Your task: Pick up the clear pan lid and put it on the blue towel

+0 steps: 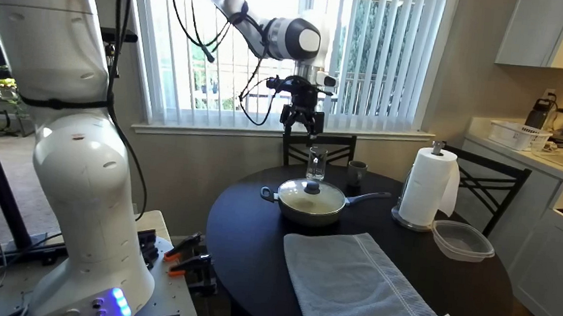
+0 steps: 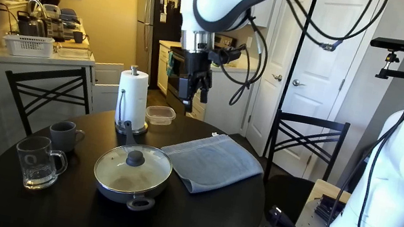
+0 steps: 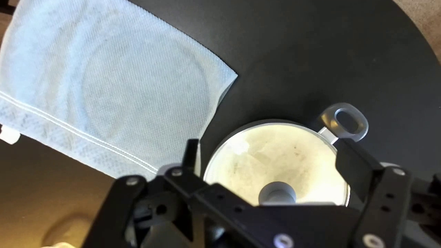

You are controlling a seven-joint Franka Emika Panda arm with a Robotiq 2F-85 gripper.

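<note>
The clear pan lid (image 1: 326,195) sits on the dark-handled pan (image 1: 309,218); its grey knob points up. The lid also shows in an exterior view (image 2: 113,168) and in the wrist view (image 3: 262,155), where its near part is hidden behind the gripper. The blue towel (image 1: 347,281) lies flat on the table beside the pan, also in an exterior view (image 2: 214,163) and the wrist view (image 3: 144,89). My gripper (image 1: 303,129) is open and empty, well above the table, pointing down. In the wrist view the fingers (image 3: 270,150) stand wide apart, with the knob between them below.
A glass mug (image 2: 38,163) and a grey mug (image 2: 64,137) stand near the pan. A paper towel roll (image 1: 429,186) and a plastic container (image 1: 461,241) stand beyond the pan's long handle (image 1: 369,198). Chairs surround the round dark table (image 1: 244,236).
</note>
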